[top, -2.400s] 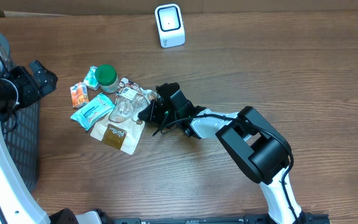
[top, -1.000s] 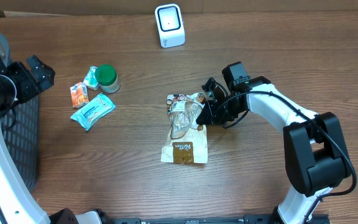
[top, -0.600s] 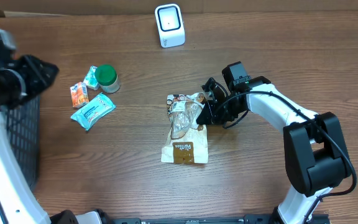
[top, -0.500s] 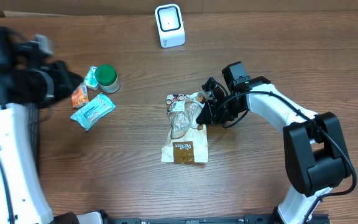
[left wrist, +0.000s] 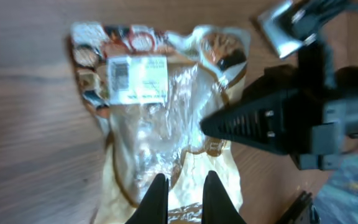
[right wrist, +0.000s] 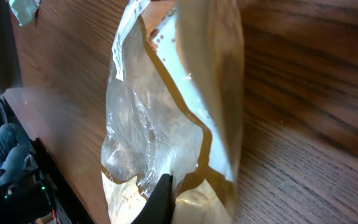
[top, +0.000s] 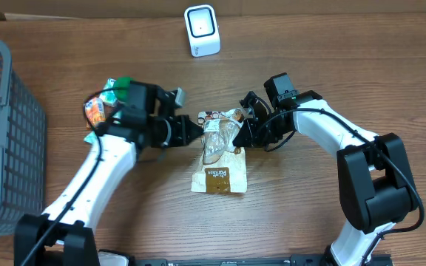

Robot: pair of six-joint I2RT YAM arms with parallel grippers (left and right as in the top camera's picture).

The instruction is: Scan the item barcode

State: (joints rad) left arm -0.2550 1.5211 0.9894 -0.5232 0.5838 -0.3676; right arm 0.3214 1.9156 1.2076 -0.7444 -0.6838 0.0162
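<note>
A clear-and-tan snack bag (top: 219,151) lies in the middle of the table; a white barcode label (left wrist: 135,78) shows near its printed top end. My right gripper (top: 244,133) is shut on the bag's right edge, its dark fingertip (right wrist: 165,186) pressed into the film. My left gripper (top: 193,127) is at the bag's left side. Its two fingertips (left wrist: 184,180) stand close together over the bag's clear window (left wrist: 160,124) with nothing clamped; whether they touch the film I cannot tell. The white scanner (top: 202,29) stands at the back, apart from both arms.
A grey mesh basket (top: 6,133) fills the left edge. Behind the left arm sit a green-lidded jar (top: 123,83) and an orange packet (top: 93,111). Bare wood lies between the bag and the scanner.
My left arm has swung from the far left across to the bag, uncovering the basket. The right gripper pulled the bag out of the pile, then held it still.
</note>
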